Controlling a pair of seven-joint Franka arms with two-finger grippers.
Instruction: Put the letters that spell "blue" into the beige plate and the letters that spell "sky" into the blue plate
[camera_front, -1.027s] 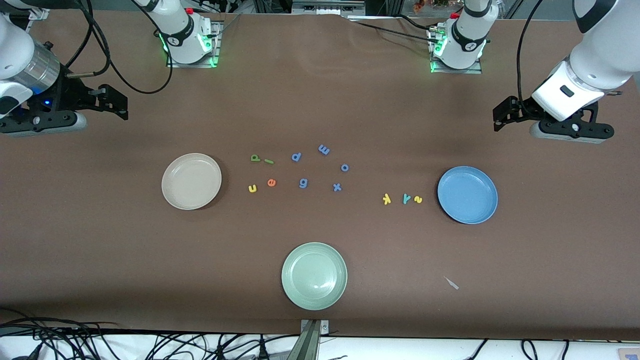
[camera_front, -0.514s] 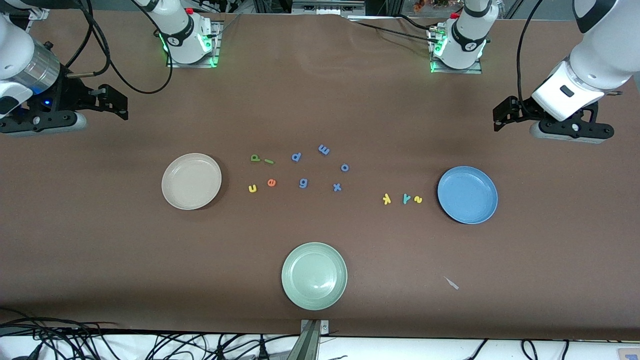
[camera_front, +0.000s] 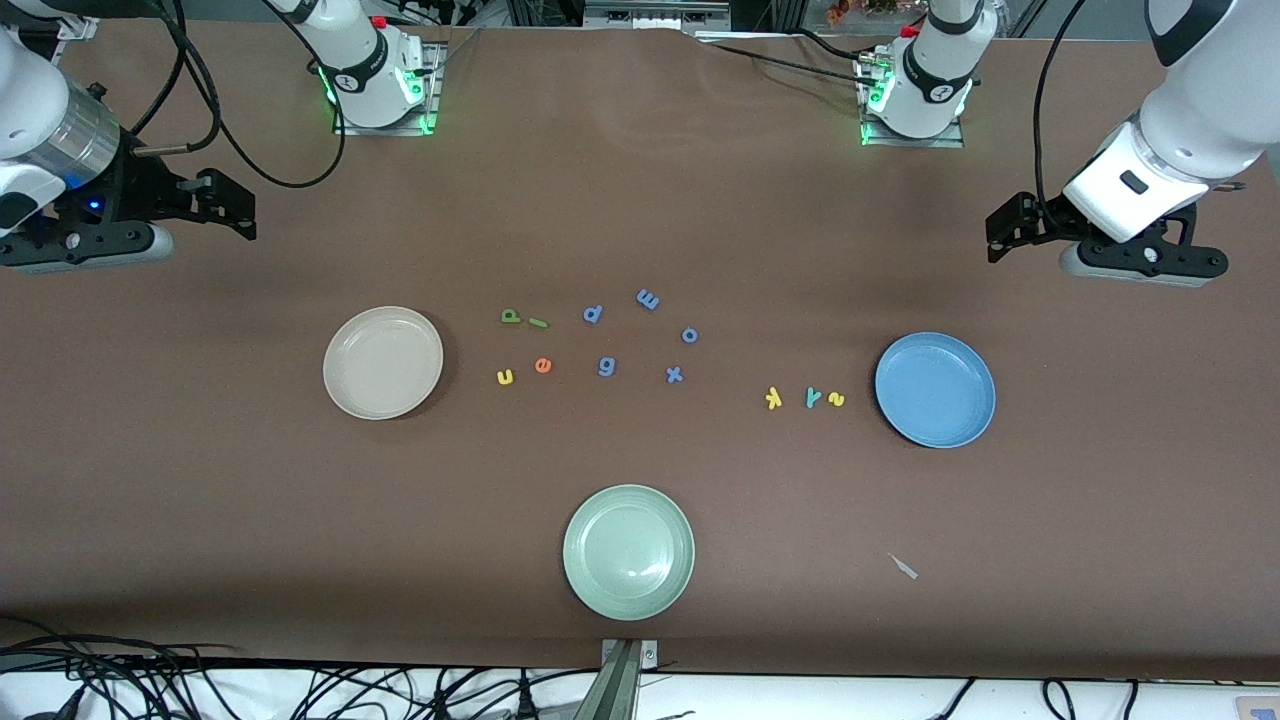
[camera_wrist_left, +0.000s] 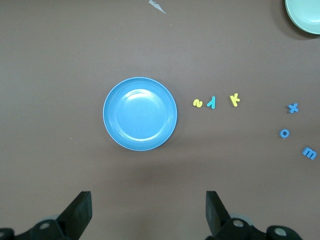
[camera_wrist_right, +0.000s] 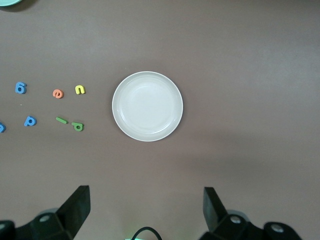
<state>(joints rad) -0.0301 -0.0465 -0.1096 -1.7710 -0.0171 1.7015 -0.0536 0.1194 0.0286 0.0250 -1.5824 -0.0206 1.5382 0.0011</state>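
Note:
Toward the right arm's end lies the empty beige plate (camera_front: 383, 362) (camera_wrist_right: 147, 106). Beside it lie green b (camera_front: 511, 316), green l (camera_front: 539, 323), yellow u (camera_front: 505, 377) and orange e (camera_front: 543, 366). The empty blue plate (camera_front: 935, 390) (camera_wrist_left: 140, 114) lies toward the left arm's end, with yellow s (camera_front: 836, 400), teal y (camera_front: 812, 398) and yellow k (camera_front: 773, 398) in a row beside it. My left gripper (camera_front: 1140, 266) (camera_wrist_left: 147, 200) hangs open high over bare table near the blue plate. Likewise open and empty, my right gripper (camera_front: 85, 246) (camera_wrist_right: 145, 195) hangs high near the beige plate.
Blue letters p (camera_front: 593, 313), m (camera_front: 648, 298), o (camera_front: 689, 335), g (camera_front: 606, 367) and x (camera_front: 674, 375) lie mid-table. A pale green plate (camera_front: 628, 552) sits nearest the front camera, with a small white scrap (camera_front: 904, 566) beside it. Cables run along the table's edges.

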